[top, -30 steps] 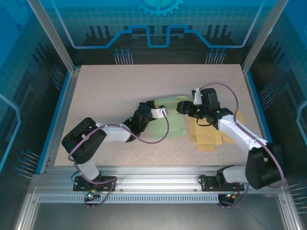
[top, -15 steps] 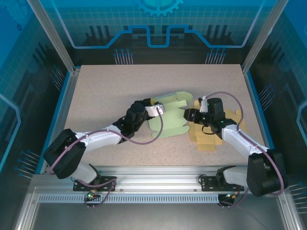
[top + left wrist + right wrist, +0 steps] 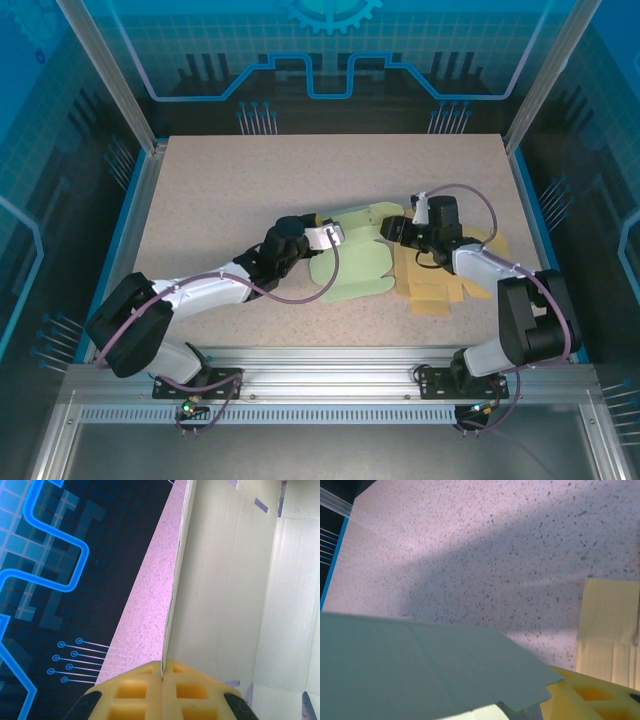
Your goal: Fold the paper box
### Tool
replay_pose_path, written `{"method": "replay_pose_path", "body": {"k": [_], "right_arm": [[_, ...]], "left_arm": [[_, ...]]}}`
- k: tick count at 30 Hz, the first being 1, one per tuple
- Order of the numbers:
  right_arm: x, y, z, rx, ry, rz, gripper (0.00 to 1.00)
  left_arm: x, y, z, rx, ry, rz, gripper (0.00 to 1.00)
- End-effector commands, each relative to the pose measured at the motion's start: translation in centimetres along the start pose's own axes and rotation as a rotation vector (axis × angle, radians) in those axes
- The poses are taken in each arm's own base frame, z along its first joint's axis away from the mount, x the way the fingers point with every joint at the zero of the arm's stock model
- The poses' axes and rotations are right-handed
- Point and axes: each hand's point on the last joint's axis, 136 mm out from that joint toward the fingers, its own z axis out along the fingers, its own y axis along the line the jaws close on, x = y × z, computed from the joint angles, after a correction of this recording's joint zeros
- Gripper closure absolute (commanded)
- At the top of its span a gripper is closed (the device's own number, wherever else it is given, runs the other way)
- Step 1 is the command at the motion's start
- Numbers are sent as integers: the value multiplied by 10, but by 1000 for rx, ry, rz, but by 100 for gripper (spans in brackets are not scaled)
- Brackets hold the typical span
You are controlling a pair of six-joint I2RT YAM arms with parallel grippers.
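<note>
The paper box (image 3: 352,262) is a pale green flat cut-out lying at mid-table, its upper flaps lifted. My left gripper (image 3: 330,235) is shut on the box's left edge. In the left wrist view the thin card edge (image 3: 172,610) runs straight into the seam between my closed yellow fingers (image 3: 135,690), with the box's inner panel (image 3: 230,580) to the right. My right gripper (image 3: 390,228) stands open at the box's upper right flap. That flap (image 3: 420,665) lies across the right wrist view and hides one finger. The other yellow finger (image 3: 592,695) shows at the bottom right.
A stack of flat yellow card blanks (image 3: 437,285) lies right of the green box, under my right arm; one blank (image 3: 610,625) is close to my right finger. The speckled tabletop (image 3: 220,190) has free room at the back and left. Metal frame posts stand at the corners.
My left arm stretched out toward the box, still holding its left edge. My right gripper dropped from above to the box's right flap and narrowed slightly. The box's top flaps have lifted.
</note>
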Motion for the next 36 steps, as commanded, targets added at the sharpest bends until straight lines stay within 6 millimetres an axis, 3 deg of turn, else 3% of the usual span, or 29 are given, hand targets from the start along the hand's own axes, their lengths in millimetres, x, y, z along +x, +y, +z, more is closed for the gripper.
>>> {"method": "replay_pose_path", "body": {"k": [1,17,24,29,36], "right_arm": [[-20,9,3,-47,-38,7,42],[-10,9,22,-89,33,38,43],[-7,18,20,-125,36,53,53],[-4,19,20,-124,39,62,66],[4,21,31,-126,64,94,68]], "left_arm": [[-16,11,-9,-17,-57,-31,100],[-11,10,1,-41,-29,-33,100],[-8,8,14,-55,4,-12,100],[-5,5,22,-58,31,-1,100],[-10,-5,29,-50,40,23,100]]}}
